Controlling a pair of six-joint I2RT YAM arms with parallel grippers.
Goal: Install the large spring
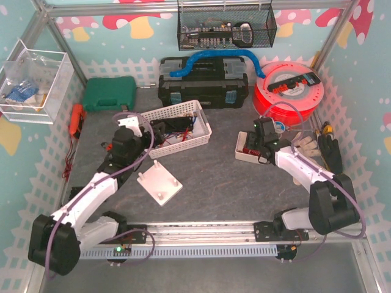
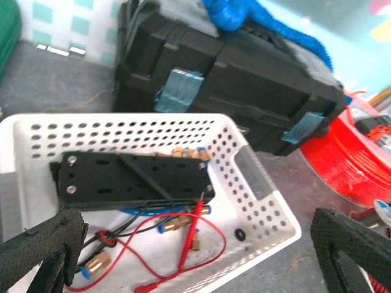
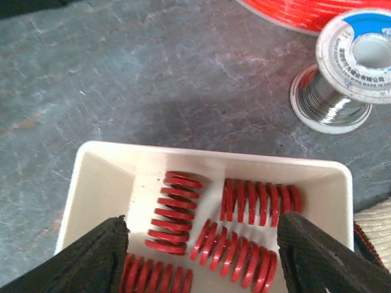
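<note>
The right gripper (image 3: 198, 241) straddled, jaws apart and empty, the red springs (image 3: 174, 213) lying in a white tray (image 3: 214, 154) near the right edge of the table (image 1: 232, 177), while the left gripper (image 2: 195, 244) gaped wide and empty over a white basket (image 2: 263, 201).

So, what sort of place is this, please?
Most likely a small workshop-style robot test cell, not a home: an aluminium frame encloses the table, a black toolbox and a red spool stand at the back, and a white tray holds red springs.
</note>
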